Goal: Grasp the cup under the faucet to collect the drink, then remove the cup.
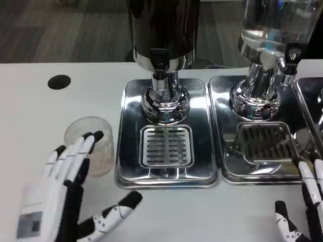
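Head view, nearest first: my left hand [63, 194] hovers well above the white bench [30, 96], fingers spread and thumb swung out, holding nothing. Its fingertips [96, 136] overlap the near side of the clear cup [91, 146]; whether they touch it I cannot tell. My right hand [303, 212] shows at the near right edge by the second tray, fingers apart and empty.

Beyond my left hand, the cup stands upright on the bench, just beside the left rim of the steel drip tray [128, 131], not on the grate [166, 146]. Farther back rises the dark dispenser with its faucet [160, 63], spout over the tray's centre. A second dispenser [267, 50] stands to the right.

To do this grasp well, I would lower the hand and slide it forward so the thumb passes one side and the fingers wrap the other, close gently at mid-height since the thin clear wall probably flexes, then keep it upright while carrying it over the tray lip to the grate.
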